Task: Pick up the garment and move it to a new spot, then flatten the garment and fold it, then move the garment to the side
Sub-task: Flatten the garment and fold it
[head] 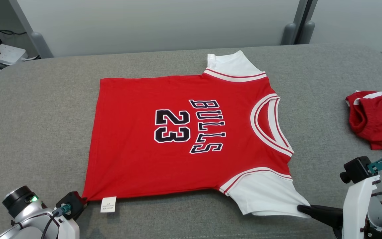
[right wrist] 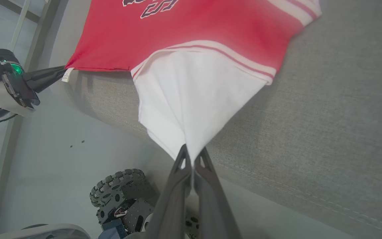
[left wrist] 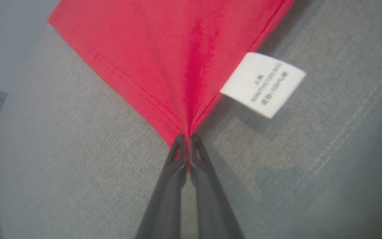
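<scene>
Left gripper (left wrist: pixel 187 137) clamps the jersey (head: pixel 138 159) by its hem corner at 7 o'clock. Right gripper (right wrist: pixel 191 152) clamps the white sleeve (head: pixel 264 196) at 5 o'clock. The jersey lies flat on the grey cushion (head: pixel 45 116). The label (left wrist: pixel 263 84) has unreadable print. The frame edge cuts off a red garment (head: pixel 376 119) at 3 o'clock.

"bulls" and "23" on the red jersey (head: pixel 128 149)

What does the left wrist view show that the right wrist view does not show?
Left wrist: the printed lines on the care label and the hem stitching. Right wrist: the right gripper shut on the white sleeve, and a wheel below. Both: the red jersey, the grey cushion, and the left gripper pinching the hem corner.
</scene>
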You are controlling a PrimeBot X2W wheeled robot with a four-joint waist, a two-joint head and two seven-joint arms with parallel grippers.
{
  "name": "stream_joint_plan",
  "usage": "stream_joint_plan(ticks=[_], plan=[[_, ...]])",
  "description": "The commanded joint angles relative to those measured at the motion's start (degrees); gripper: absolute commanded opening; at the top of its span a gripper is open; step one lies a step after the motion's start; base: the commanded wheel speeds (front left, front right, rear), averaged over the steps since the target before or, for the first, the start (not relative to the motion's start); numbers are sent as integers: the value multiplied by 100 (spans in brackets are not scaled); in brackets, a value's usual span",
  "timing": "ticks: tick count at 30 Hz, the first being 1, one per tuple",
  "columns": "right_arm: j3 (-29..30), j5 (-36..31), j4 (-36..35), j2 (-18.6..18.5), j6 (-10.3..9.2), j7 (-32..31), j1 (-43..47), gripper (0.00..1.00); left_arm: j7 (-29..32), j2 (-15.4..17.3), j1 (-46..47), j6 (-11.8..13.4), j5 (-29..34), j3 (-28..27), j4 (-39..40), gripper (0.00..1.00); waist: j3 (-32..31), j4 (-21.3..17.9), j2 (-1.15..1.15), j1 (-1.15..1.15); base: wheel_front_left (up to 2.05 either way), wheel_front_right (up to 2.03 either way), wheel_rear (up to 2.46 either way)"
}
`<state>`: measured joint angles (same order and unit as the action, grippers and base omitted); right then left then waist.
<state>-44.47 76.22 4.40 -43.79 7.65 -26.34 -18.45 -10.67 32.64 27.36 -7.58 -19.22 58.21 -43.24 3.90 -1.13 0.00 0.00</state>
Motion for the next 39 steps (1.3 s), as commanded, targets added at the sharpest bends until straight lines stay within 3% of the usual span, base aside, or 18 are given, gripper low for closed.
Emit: stream_joint_plan(ticks=[1, 8, 14, 22, 29, 39], plan=[[95, 85, -138, -214, -16, -59, 99, 0, 49, 358, 329, 9, -154, -102, 118, 0, 14, 15, 0, 0, 0, 0, 0], [456, -286, -261, -122, -16, 22, -78, 0, 311, 677, 676, 9, -588, 291, 697, 0, 161, 55, 0, 0, 0, 0, 0], [872, -656, -170, 156, -16, 235, -686, 0, 652, 923, 1459, 9, -985, 988, 1173, 0, 488, 46, 0, 0, 0, 0, 0], [1021, -919, 168, 462, -16, 384, -1311, 0, 815, 1079, 2223, 9, -1404, 1410, 1275, 0, 916, 30, 0, 0, 0, 0, 0], [995, -1210, 590, 693, -16, 624, -1866, 0, 796, 1077, 2648, 9, -1600, 1499, 1116, 0, 1274, -8, 0, 0, 0, 0, 0], [750, -1426, 1115, 943, -16, 1042, -2407, 0, 387, 763, 2957, 9, -1549, 1512, 556, 0, 1599, 47, 0, 0, 0, 0, 0]])
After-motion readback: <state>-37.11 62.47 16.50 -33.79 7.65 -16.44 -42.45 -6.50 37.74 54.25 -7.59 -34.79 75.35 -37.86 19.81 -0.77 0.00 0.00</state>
